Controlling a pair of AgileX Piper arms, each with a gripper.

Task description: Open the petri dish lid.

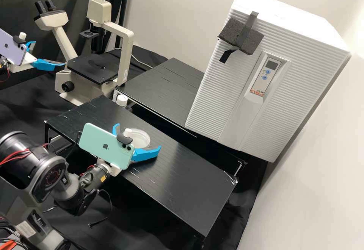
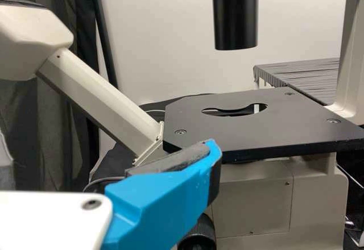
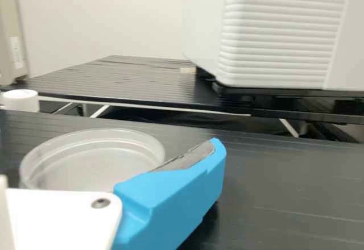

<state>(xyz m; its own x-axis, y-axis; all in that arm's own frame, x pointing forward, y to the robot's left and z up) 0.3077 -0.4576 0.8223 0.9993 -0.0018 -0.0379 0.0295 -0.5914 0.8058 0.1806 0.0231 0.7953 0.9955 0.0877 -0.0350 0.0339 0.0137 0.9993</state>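
The round, clear petri dish (image 1: 141, 138) lies flat on the black bench; whether its lid sits on it I cannot tell. My right gripper (image 1: 138, 136) is open at the dish, one blue finger on either side of it. In the right wrist view, one finger of my right gripper (image 3: 170, 196) overlaps the near rim of the petri dish (image 3: 94, 162); contact is unclear. Away at the far left, my left gripper (image 1: 49, 53) stands open by the microscope, holding nothing. In the left wrist view, one blue finger of my left gripper (image 2: 165, 204) shows before the microscope stage.
A white-capped bottle (image 1: 121, 100) stands at the back edge of the front bench (image 1: 182, 182). The microscope (image 1: 94, 68) is at the back left. A large white ribbed incubator (image 1: 303, 91) rises at the right, on the rear bench (image 1: 167, 87).
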